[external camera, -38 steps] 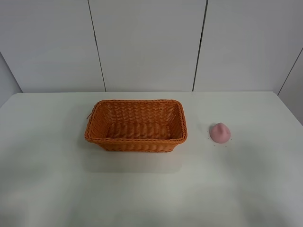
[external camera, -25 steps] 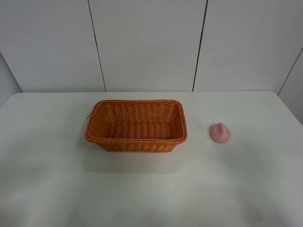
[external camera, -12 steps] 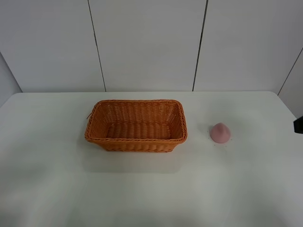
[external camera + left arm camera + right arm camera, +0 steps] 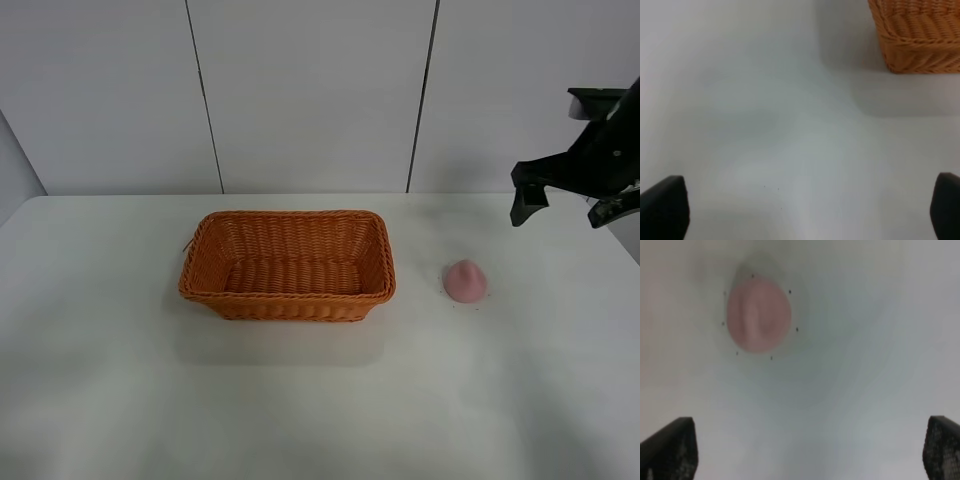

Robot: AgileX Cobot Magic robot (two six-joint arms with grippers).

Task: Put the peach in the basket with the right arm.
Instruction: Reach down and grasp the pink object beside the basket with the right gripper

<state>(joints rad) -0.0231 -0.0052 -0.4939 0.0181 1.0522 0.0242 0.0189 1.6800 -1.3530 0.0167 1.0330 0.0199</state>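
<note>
White wall panels (image 4: 300,90) with dark seams stand behind the pale table (image 4: 100,400) in your high view. Near the table's middle sits the basket (image 4: 290,305), orange-brown wicker, rectangular, with rounded corners and a braided rim. To its right, well apart from it, the peach (image 4: 465,281) rests on the table: small, matte pink, rounded, with its pointed tip up. Your right arm (image 4: 610,150) comes in at the upper right edge of that view. The right pincer (image 4: 557,221) hangs above and to the right of the peach with its fingers spread wide, touching nothing.

Your left wrist view shows bare table and one corner of the basket. The left pincer (image 4: 804,207) has its dark fingertips far apart at the picture's two lower corners.

Your right wrist view looks down on the peach, blurred, showing a faint crease down its pink skin and a ring of tiny dark specks on the table around it. The right pincer's fingertips stand wide apart, short of the fruit.
</note>
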